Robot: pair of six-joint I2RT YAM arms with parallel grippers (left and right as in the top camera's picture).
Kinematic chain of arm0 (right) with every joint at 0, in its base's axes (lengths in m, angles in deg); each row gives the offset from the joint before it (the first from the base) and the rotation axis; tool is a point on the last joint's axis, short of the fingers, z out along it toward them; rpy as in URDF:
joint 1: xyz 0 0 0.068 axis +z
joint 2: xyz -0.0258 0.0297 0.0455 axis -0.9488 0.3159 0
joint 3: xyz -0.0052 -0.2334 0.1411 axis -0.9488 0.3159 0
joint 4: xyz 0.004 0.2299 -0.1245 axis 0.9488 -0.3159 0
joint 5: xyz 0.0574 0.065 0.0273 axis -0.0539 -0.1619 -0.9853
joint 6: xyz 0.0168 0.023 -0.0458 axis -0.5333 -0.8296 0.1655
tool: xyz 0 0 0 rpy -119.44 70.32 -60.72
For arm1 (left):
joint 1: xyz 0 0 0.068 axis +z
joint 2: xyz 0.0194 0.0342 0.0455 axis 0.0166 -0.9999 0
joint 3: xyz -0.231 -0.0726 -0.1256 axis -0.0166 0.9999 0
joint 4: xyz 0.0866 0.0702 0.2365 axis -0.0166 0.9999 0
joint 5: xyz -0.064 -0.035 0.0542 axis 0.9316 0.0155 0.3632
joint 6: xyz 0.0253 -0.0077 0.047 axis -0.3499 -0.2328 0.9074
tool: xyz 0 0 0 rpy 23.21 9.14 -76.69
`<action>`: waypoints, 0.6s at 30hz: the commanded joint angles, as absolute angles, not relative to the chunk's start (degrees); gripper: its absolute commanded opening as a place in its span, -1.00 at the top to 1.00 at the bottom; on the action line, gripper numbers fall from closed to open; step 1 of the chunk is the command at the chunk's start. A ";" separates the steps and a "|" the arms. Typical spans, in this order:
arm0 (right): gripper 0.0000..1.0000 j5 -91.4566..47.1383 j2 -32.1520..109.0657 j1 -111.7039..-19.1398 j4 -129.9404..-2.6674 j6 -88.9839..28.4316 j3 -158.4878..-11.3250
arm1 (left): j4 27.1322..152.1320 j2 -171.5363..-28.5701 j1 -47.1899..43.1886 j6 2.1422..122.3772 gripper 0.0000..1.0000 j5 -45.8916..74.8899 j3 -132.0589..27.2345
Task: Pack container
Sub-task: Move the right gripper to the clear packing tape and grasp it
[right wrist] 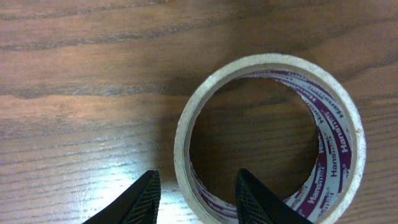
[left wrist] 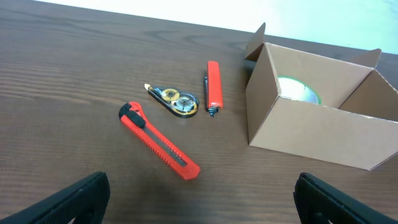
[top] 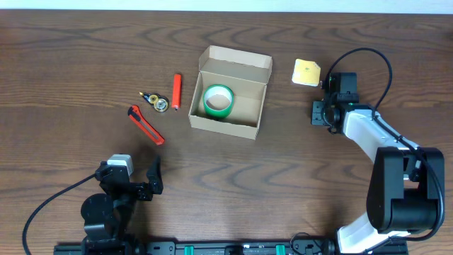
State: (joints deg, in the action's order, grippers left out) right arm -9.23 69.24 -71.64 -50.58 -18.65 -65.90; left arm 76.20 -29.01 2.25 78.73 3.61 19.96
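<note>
The tan cardboard container (top: 225, 126) stands open at mid-table, flap lid raised at its far side. A green tape roll (top: 218, 100) lies inside it and also shows in the left wrist view (left wrist: 300, 91), inside the container (left wrist: 311, 134). A cream tape roll (top: 306, 72) with purple print lies flat on the table to the container's right. My right gripper (top: 320, 88) is open right at it. In the right wrist view the jaws (right wrist: 198, 186) straddle the near wall of the cream roll (right wrist: 339, 106), one finger outside, one in the hole. My left gripper (top: 154, 177) is open and empty at the front left, its jaws (left wrist: 202, 199) spread wide.
A red utility knife (top: 146, 125) (left wrist: 159, 140), a small correction-tape dispenser (top: 154, 101) (left wrist: 174, 99) and a red pen (top: 176, 91) (left wrist: 213, 87) lie on the table left of the container. The table's far edge runs just behind the container.
</note>
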 commanded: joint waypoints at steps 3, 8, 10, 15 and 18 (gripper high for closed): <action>0.21 -9.23 71.45 -71.77 -49.35 -17.07 -65.25 | 76.40 -28.68 2.03 77.94 -0.91 4.03 21.16; 0.44 -9.23 72.54 -71.77 -49.57 -17.10 -65.25 | 76.40 -28.68 2.03 77.94 -0.91 4.03 21.16; 0.64 -9.23 72.54 -71.77 -49.38 -17.10 -65.29 | 76.40 -28.68 2.03 77.94 -0.91 4.03 21.16; 0.97 -9.23 71.73 -71.51 -51.12 -17.12 -66.62 | 76.40 -28.68 2.03 77.94 -0.91 4.03 21.16; 0.97 -9.23 69.48 -70.98 -55.04 -17.12 -69.99 | 76.40 -28.68 2.03 77.94 -0.91 4.03 21.16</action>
State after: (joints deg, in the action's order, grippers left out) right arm -9.47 71.73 -71.62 -53.18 -17.23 -67.10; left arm 76.20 -29.01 2.25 78.73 3.61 19.96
